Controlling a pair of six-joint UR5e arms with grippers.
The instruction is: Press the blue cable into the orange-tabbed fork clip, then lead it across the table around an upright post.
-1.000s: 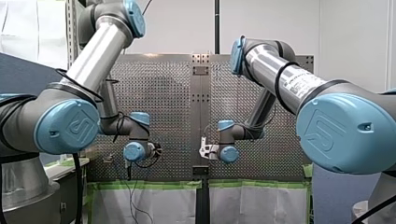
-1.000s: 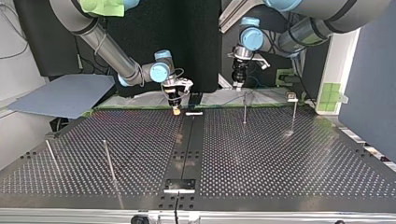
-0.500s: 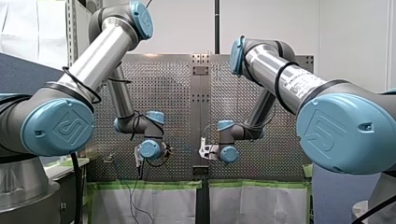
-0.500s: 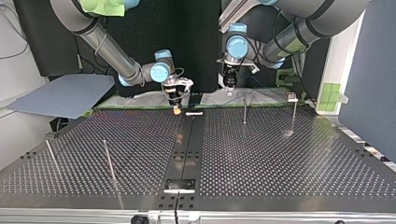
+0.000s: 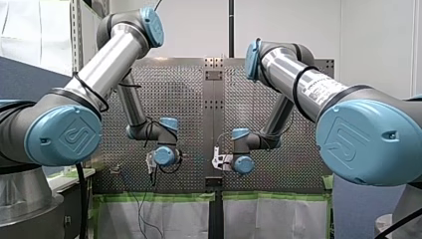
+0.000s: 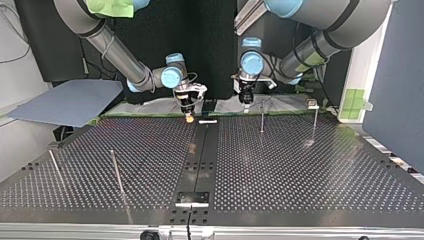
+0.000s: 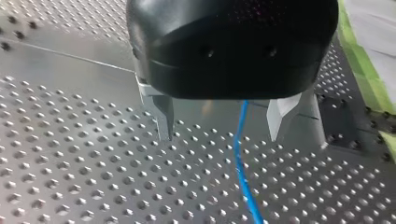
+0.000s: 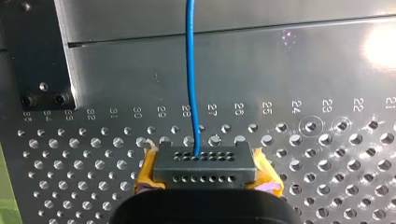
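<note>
Left gripper: my left gripper hangs over the table. Its black body sits above two metal fingers that are spread wide apart and grip nothing.
Right gripper: my right gripper has its fingers apart, holding a grey block with rows of holes, from which the cable comes out. Yellow pads show at either side of the block.
Cable: it is blue and thin. From the block in my right gripper it runs straight ahead over the perforated rows and across a plain metal strip. In the left wrist view it passes down between the spread fingers, touching neither as far as I can see, and trails on over the holes.
Placing: in the top view the two grippers sit side by side at the table's far edge. The right gripper is at the middle and the left is just to that view's right of it, near but apart.
Posts: four thin upright posts stand on the table, two in each half of the top view. One of them stands near my left gripper.
</note>
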